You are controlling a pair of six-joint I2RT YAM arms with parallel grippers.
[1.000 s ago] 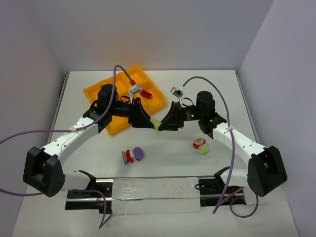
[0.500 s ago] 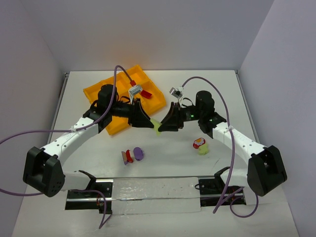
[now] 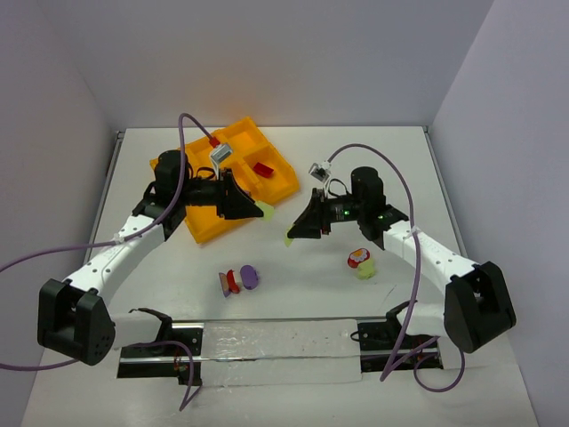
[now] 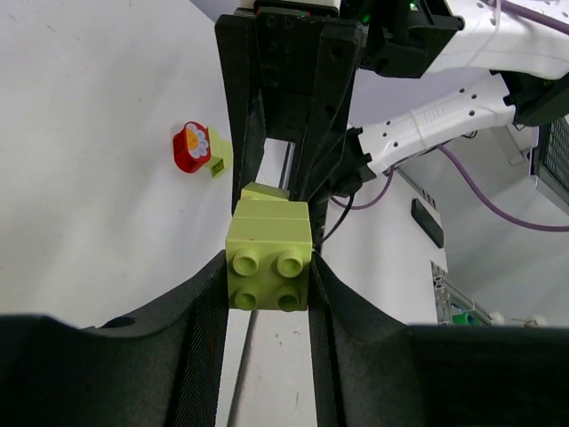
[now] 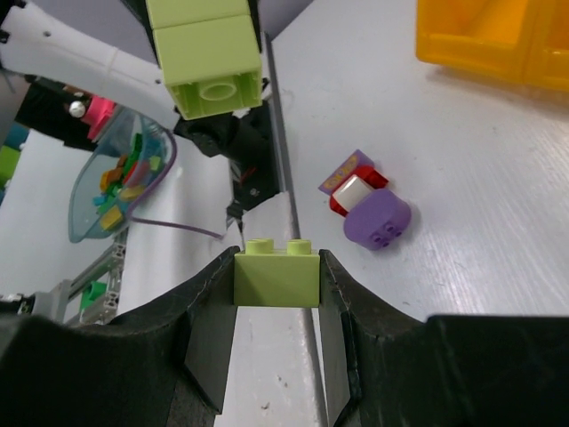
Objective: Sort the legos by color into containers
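My left gripper [image 3: 263, 210] is shut on a yellow-green lego [image 4: 268, 264] and holds it in the air at the near right edge of the orange-yellow tray [image 3: 203, 224]. My right gripper [image 3: 291, 237] is shut on a second yellow-green lego [image 5: 276, 274], held above the table to the right of the left one, apart from it. A red lego [image 3: 263, 168] lies in a far right tray cell. A red and purple cluster [image 3: 238, 279] lies on the table near the front. A red and yellow-green cluster [image 3: 360, 262] lies to the right.
The two grippers face each other with a small gap between them. A metal rail [image 3: 276, 342] runs along the near edge between the arm bases. A clear bowl of mixed bricks [image 5: 116, 178] shows beyond the table in the right wrist view.
The two yellow-green legos were joined between both grippers; now they are apart. My left arm has swung left and back toward the tray with its lego. My right gripper dropped slightly.
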